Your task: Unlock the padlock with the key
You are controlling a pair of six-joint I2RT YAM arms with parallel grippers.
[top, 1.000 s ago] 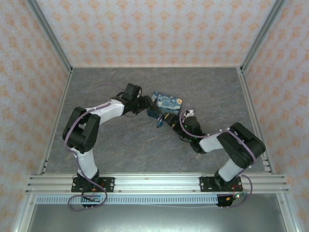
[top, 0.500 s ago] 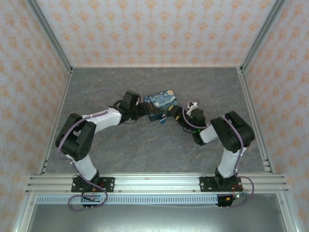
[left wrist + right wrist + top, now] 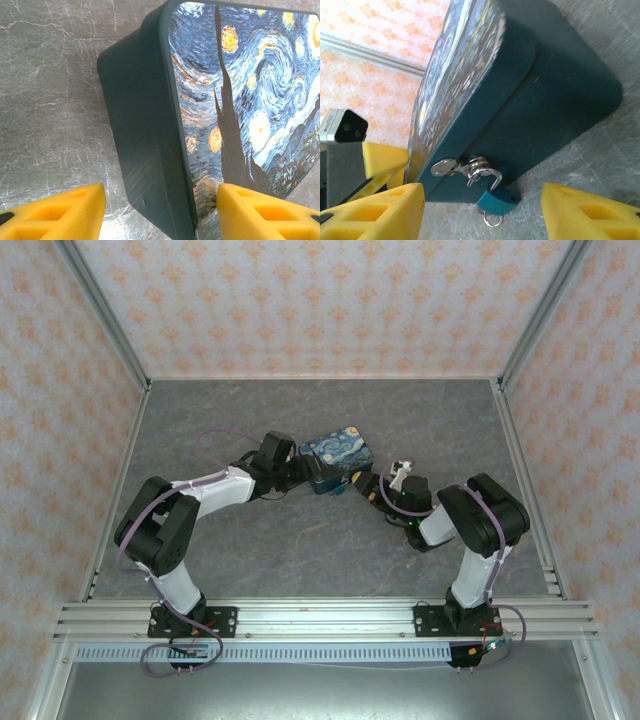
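Two risks to log. Found the padlock [image 3: 498, 200] hanging from the hasp [image 3: 470, 167] on the front wall of the painted box [image 3: 520, 90], low, just above the table [image 3: 600, 150]. Noted a small ring [image 3: 491, 220] dangling under it; could not make out the key. Saw the right gripper [image 3: 482, 212] spread wide either side of the padlock, touching nothing. Saw the left gripper [image 3: 160, 212] likewise spread, straddling the box's end corner, one side plainly off the wall. Risk one: could knock so small a free-hanging lock aside, or pinch the hasp instead. Risk two: could slide or turn the unclamped box with any push from the right.
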